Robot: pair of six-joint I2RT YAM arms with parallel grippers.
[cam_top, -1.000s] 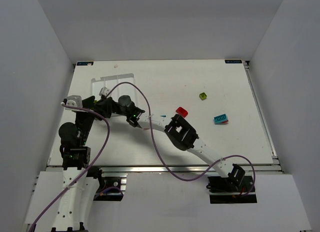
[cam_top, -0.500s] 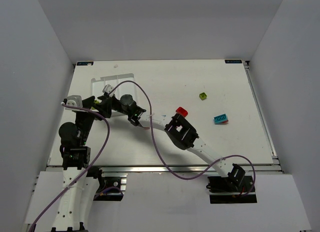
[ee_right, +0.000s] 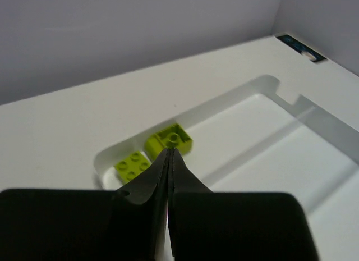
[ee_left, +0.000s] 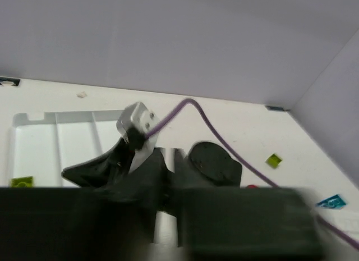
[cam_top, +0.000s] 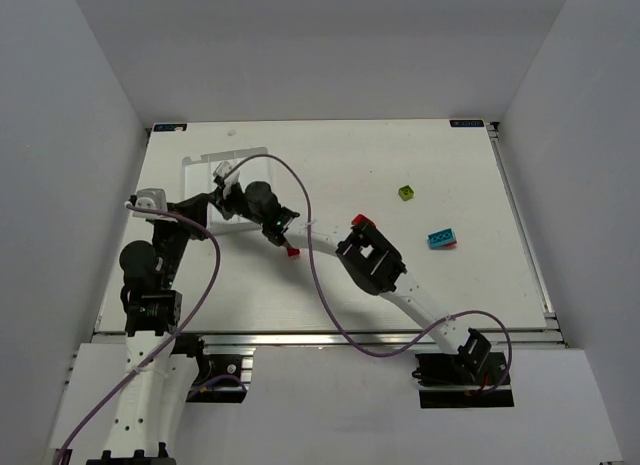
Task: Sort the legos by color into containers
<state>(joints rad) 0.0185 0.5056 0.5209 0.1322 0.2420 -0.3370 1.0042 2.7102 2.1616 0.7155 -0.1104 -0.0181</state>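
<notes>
The white tray [cam_top: 250,155] sits at the back left. Two yellow-green legos [ee_right: 168,138] [ee_right: 132,163] lie in a corner compartment of the tray [ee_right: 263,137]. My right gripper [ee_right: 170,151] hangs shut and empty with its tips just over the nearer one. My left gripper [ee_left: 166,177] is blurred, shut on nothing, just left of the right wrist at the tray [ee_left: 56,118]. One yellow-green lego [ee_left: 21,182] shows in the left compartment. On the table lie a yellow-green lego [cam_top: 407,193], a cyan lego [cam_top: 441,239] and a red lego [cam_top: 359,220] half hidden by the right arm.
A purple cable [cam_top: 315,275] loops over the right arm and across the table's middle. A small red spot [cam_top: 292,251] shows beside the right forearm; I cannot tell what it is. Both arms crowd the tray's near side [cam_top: 215,197].
The right wrist has swung farther back over the tray and its elbow has shifted right. Both grippers have closed. A red spot has appeared by the right forearm.
</notes>
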